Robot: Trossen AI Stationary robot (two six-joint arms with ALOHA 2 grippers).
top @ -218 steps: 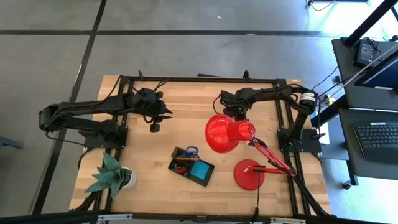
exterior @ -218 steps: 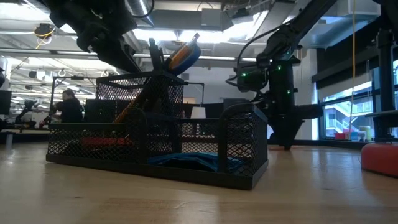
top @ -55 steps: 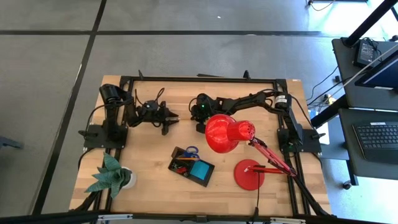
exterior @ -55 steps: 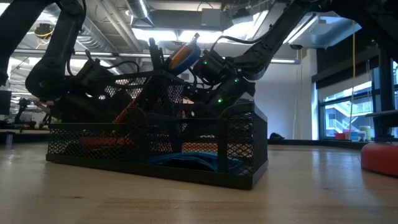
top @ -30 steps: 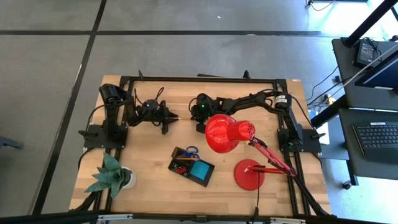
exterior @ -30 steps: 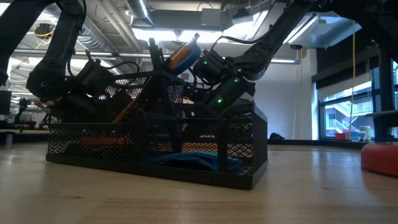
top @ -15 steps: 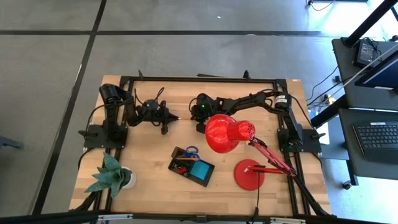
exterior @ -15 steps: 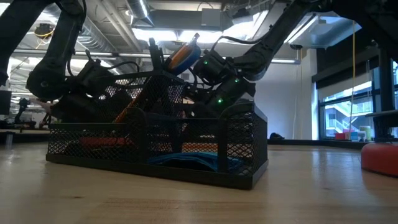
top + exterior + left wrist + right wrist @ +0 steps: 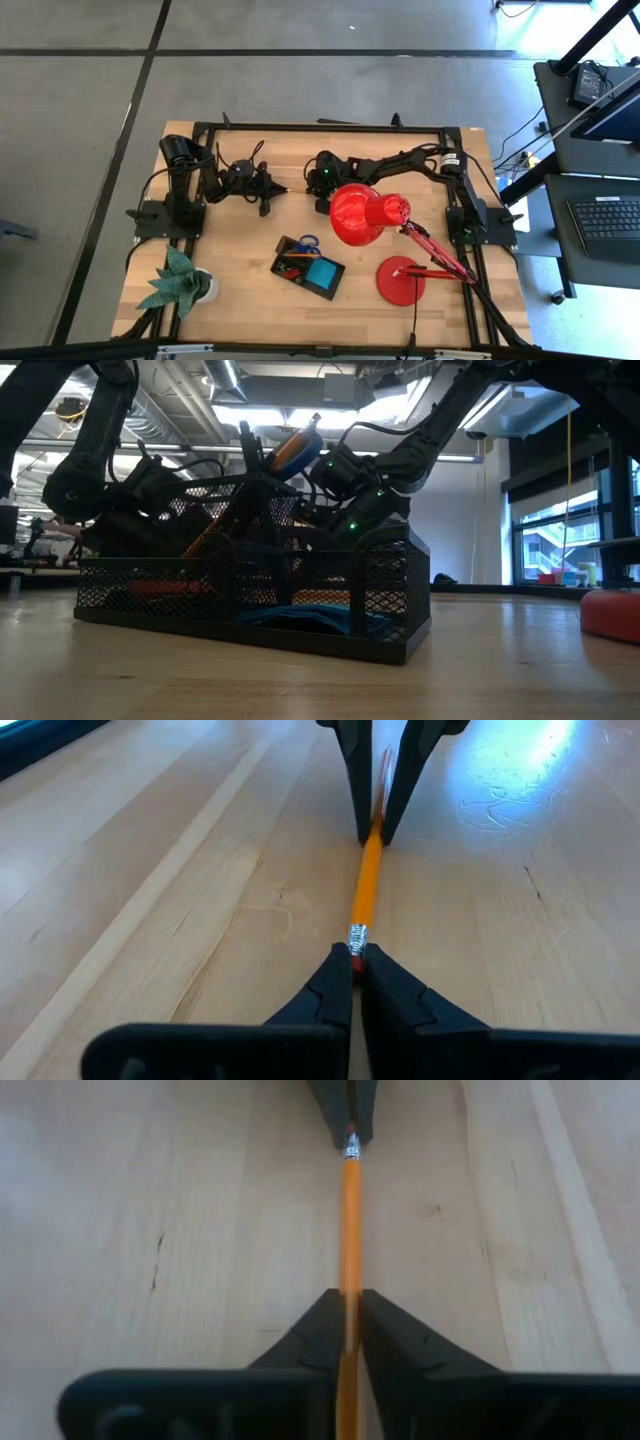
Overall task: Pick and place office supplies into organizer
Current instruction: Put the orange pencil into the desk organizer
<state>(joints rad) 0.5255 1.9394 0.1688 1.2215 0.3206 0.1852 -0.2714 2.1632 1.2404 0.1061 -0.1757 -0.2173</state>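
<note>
A slim orange wooden pencil (image 9: pixel 367 880) hangs level above the pale wooden worktop (image 9: pixel 160 870) near its far edge, the left hand (image 9: pixel 352 960) pinching its eraser end and the right hand (image 9: pixel 349 1315) pinching farther along. To hand it over cleanly, I judge one hand should release only while the other grips firmly, then carry it to the low black mesh organizer tray (image 9: pixel 309 266). No readable writing or brand shows.

Orange pencil (image 9: pixel 366 885) spans both grippers' tips; black mesh organizer (image 9: pixel 308 267) holds supplies.
</note>
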